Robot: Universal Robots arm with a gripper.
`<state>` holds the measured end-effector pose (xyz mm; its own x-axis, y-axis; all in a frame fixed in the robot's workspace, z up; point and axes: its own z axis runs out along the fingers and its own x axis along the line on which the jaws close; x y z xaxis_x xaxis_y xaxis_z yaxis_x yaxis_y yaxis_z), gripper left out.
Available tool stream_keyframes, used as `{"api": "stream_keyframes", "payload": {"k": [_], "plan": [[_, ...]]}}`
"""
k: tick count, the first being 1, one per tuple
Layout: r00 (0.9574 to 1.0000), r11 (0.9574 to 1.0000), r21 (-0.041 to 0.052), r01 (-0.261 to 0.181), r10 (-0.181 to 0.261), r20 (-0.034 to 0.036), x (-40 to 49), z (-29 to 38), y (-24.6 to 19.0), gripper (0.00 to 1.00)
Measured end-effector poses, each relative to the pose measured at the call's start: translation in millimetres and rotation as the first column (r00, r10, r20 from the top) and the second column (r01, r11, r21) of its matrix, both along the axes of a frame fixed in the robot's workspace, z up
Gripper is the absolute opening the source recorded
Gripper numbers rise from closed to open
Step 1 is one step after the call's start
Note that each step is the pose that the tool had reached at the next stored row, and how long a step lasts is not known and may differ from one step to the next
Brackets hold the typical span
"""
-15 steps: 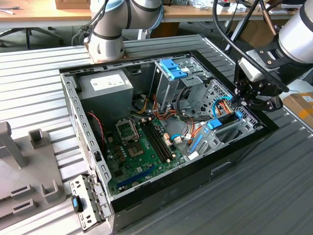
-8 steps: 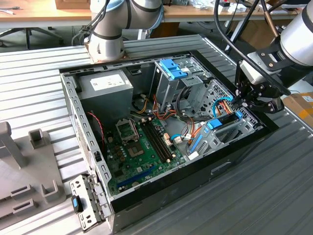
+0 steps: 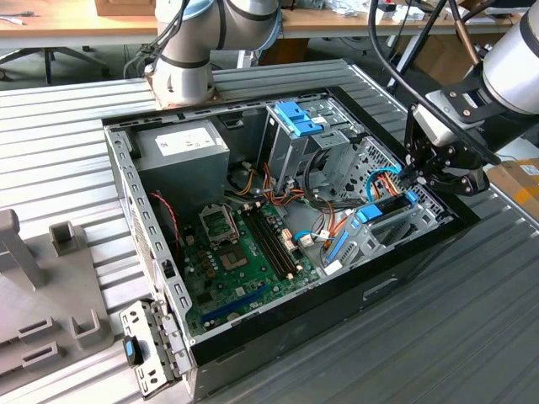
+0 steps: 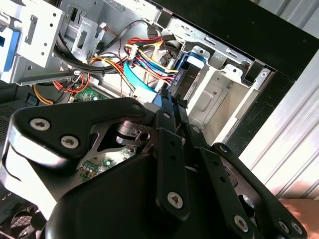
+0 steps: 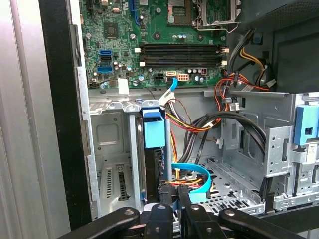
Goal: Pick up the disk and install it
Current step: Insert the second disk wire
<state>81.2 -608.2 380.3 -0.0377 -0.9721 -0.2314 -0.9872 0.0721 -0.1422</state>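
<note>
The disk (image 3: pixel 383 210) is a black drive with blue rails. It sits slanted in the drive bay at the exterior view's right side of the open computer case (image 3: pixel 118 168). In the first wrist view the disk (image 5: pixel 152 154) stands edge-on between grey bay walls, its blue end tab toward the motherboard. My gripper (image 3: pixel 414 178) hangs over the disk's outer end. Its black fingers (image 5: pixel 167 199) are drawn together, with the tips at that end of the disk (image 4: pixel 188 74). I cannot tell whether they pinch it or only touch it.
Orange, red and light-blue cables (image 5: pixel 192 177) run right beside the fingertips. A tall grey cage with a blue latch (image 3: pixel 295 118) stands behind the bay. The motherboard (image 3: pixel 244 252) covers part of the case floor. A removed bracket (image 3: pixel 147 349) lies at the case's front corner, next to grey fixtures (image 3: pixel 50 286).
</note>
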Motion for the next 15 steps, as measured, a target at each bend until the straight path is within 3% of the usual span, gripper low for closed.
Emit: {"api": "stream_keyframes", "payload": {"k": [7,8,10,11,12,15], "plan": [[1.0,1.0,0.0002,0.0,0.0,0.0001,-0.2,-6.2,-0.7,0.16],[1.0,1.0,0.0059,0.0,0.0,0.0014,-0.8,-7.1,-1.7,0.16],[0.9999,0.9999,0.0165,-0.002,0.002,0.0136,-3.4,-10.1,-4.4,0.16],[0.9999,0.9999,0.0167,-0.003,0.003,0.0146,-3.6,-10.1,-4.5,0.16],[0.9996,0.9998,0.0177,-0.005,0.004,0.0264,-5.9,-10.5,-4.6,0.16],[0.9987,0.9998,0.0192,-0.01,0.009,0.0498,-8.0,-11.6,-4.7,0.16]]}}
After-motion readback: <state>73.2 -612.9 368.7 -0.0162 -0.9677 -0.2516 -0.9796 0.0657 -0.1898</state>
